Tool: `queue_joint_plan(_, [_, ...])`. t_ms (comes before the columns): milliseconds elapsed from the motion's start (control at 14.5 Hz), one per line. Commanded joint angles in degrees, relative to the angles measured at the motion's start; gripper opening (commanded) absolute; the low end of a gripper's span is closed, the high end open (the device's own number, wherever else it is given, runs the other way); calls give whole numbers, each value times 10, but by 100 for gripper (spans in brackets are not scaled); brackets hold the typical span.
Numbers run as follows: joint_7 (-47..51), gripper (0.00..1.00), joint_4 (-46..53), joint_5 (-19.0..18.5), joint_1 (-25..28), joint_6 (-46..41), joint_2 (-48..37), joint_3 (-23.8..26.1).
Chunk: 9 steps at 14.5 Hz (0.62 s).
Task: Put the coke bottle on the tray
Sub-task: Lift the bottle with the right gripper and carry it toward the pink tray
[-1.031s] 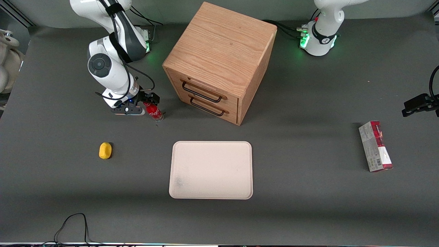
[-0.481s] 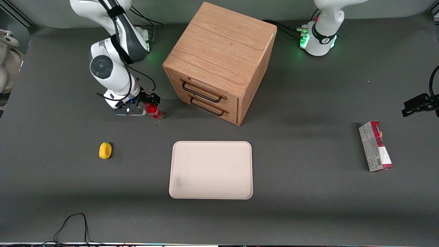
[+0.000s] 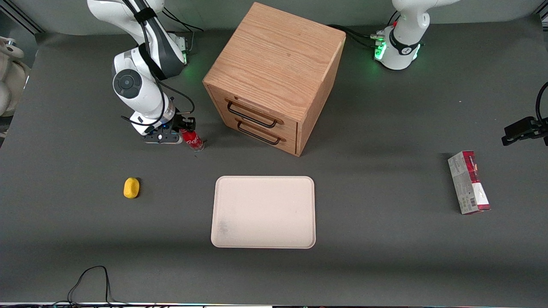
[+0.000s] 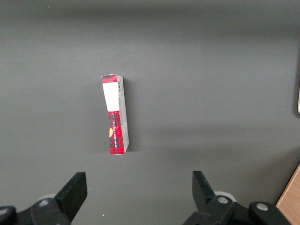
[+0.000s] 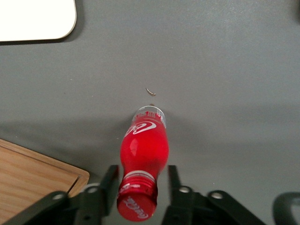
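- One small red coke bottle (image 3: 192,140) with a red cap, white script lettering and a clear base stands on the dark grey table (image 3: 385,256), upright, with its cap between my fingers.
- My gripper (image 3: 185,127) is positioned at the bottle's neck and cap, well above the table, toward the working arm's end.
- In the right wrist view, my two black fingers (image 5: 108,183) flank the cap of the coke bottle (image 5: 143,159) one on each side. A thin gap shows between each finger and the cap, so the jaws are narrowly parted and I have no firm hold of it yet.
- The bottle's clear base rests on the table; a small pale scrap (image 5: 150,91) lies just beside that base.
- The flat rectangular cream-white tray (image 3: 263,211) with rounded corners lies nearer the front camera than the bottle, well apart from it.
- The oak-coloured wooden two-drawer cabinet (image 3: 274,77) stands beside the bottle, its drawer fronts angled toward the tray.
- A small yellow rounded object (image 3: 131,188) lies nearer the front camera than my gripper.
- A red-and-white rectangular carton (image 3: 469,182) lies toward the parked arm's end of the table.
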Motion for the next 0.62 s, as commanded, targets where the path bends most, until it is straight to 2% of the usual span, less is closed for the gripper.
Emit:
queue_joint_plan(0, [-15,0,-5,7,1,8,-7,-1])
queue_joint_plan(412, [-14,0,17,7,-2,-1,-15,-3])
queue_joint_plan(550, [-14,0,68,8,-7,-56,-14,-4])
